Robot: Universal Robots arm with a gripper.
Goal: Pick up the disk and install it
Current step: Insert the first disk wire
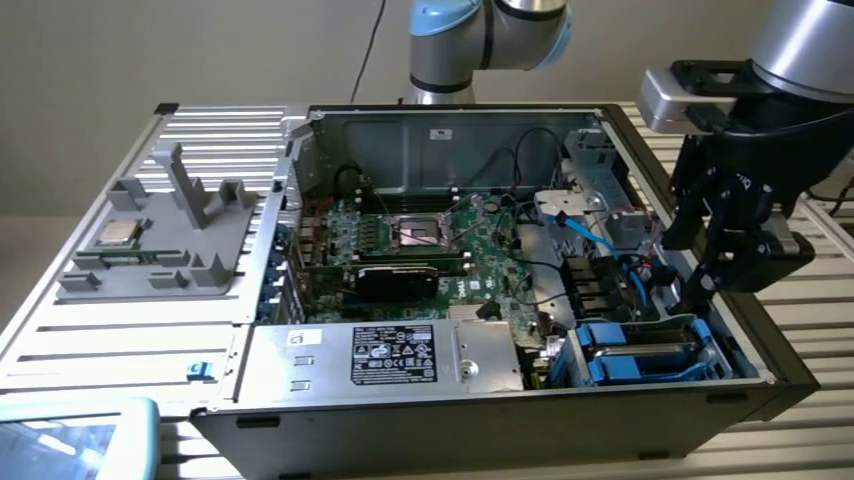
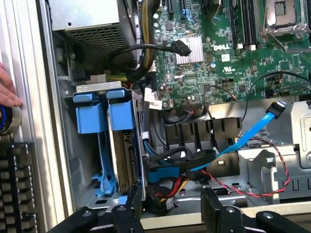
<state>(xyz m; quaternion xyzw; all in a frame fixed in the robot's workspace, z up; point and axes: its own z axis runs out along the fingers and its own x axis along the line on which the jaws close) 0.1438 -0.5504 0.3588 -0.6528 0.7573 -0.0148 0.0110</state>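
The pincer [image 1: 714,285] hangs over one corner of the open computer case [image 1: 441,400], which lies on the counter [image 1: 120,340]. Its two black fingers [image 2: 129,211] stand wide apart. There is nothing between them, so it holds nothing.

The disk [image 2: 121,116] sits in the slot box [image 2: 97,88] in that corner of the case. It is down below the pincer and a little off to one side. In the wrist view it lies out past one finger, not in the gap between the two. The other finger is well apart from it.

The disk stands on its thin edge. Its blue end faces out of the slot box and its long side goes down inside. I think that long side runs across the line from finger to finger, not along it.

A second blue frame [image 2: 90,116] stands just beside the disk. I cannot tell for sure which of the two is the one for the task.

Most of the disk is hidden in the slot box. Just the blue end and a thin grey side show, and no label. Loose wires and a blue cable [image 2: 252,128] lie under the open gap. A person's hand [image 2: 7,90] peeks in past the blue frames, well apart from the pincer.
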